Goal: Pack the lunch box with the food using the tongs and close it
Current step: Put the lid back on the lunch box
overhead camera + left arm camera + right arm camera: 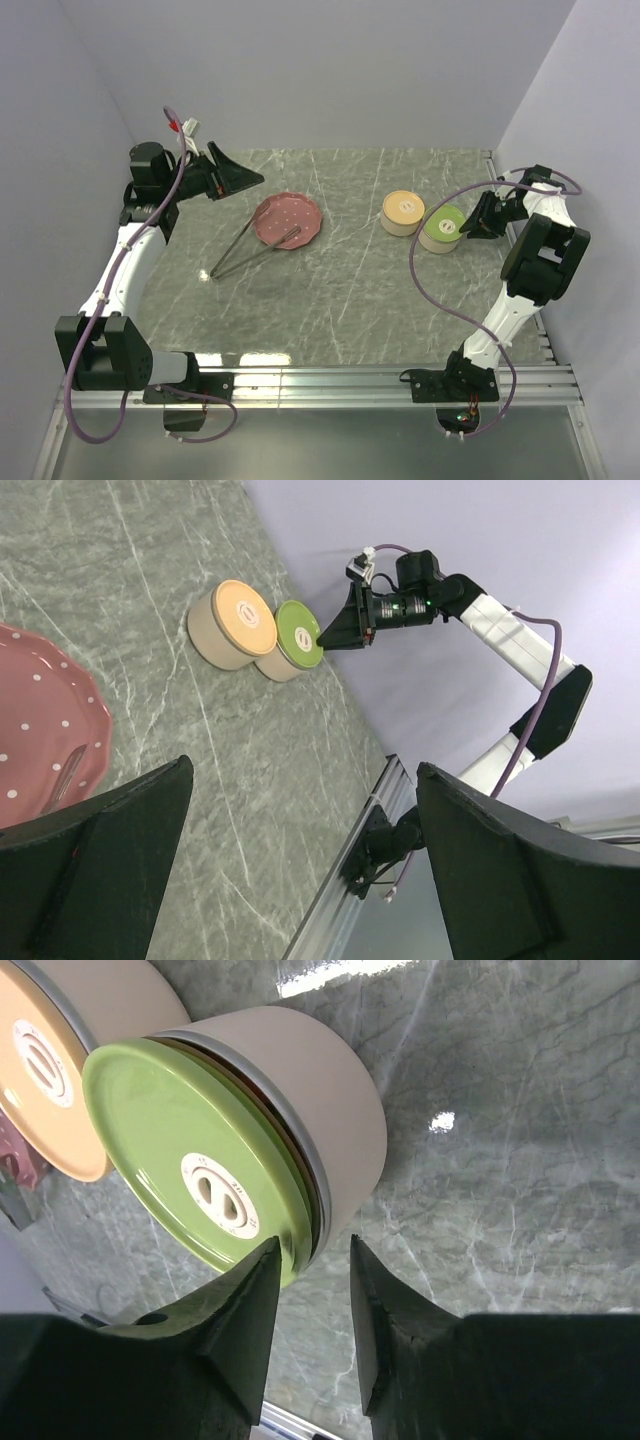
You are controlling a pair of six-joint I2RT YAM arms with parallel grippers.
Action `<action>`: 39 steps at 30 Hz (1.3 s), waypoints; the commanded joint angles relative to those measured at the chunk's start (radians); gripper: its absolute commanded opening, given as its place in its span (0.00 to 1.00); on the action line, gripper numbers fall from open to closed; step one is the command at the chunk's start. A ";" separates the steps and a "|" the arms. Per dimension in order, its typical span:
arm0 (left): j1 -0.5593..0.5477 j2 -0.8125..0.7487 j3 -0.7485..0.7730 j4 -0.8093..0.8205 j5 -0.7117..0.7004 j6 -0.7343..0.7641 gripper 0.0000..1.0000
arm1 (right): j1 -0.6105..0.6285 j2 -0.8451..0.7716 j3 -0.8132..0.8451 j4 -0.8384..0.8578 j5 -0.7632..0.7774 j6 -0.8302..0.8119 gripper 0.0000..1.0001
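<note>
Lids are sitting on both tubs, green tub (250, 1150) beside orange tub (403, 212), tongs (252, 250) resting against the pink plate (288, 219), right end effector (312, 1290) narrowly parted at the green lid's rim, left end effector (300, 860) spread wide, so packing is looking either ahead or finished.

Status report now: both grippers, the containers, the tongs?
Left gripper open, empty. Right gripper open at green-lidded container rim. Orange-lidded container beside it, closed. Tongs untouched, leaning on pink plate.
</note>
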State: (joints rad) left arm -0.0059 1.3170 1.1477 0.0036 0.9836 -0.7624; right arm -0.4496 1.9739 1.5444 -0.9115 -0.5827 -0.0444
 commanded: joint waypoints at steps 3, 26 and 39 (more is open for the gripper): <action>0.003 -0.018 -0.016 0.059 0.032 -0.020 0.99 | 0.003 -0.046 0.020 -0.033 0.001 -0.015 0.42; 0.003 -0.019 0.000 0.030 0.044 0.018 1.00 | 0.146 -0.024 0.313 -0.015 0.179 -0.107 0.29; 0.003 -0.010 -0.005 0.033 0.046 0.017 0.99 | 0.163 0.046 0.243 0.014 0.241 -0.144 0.29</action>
State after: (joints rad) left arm -0.0059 1.3170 1.1328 0.0177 1.0065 -0.7612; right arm -0.2947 2.0064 1.8042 -0.9127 -0.3676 -0.1661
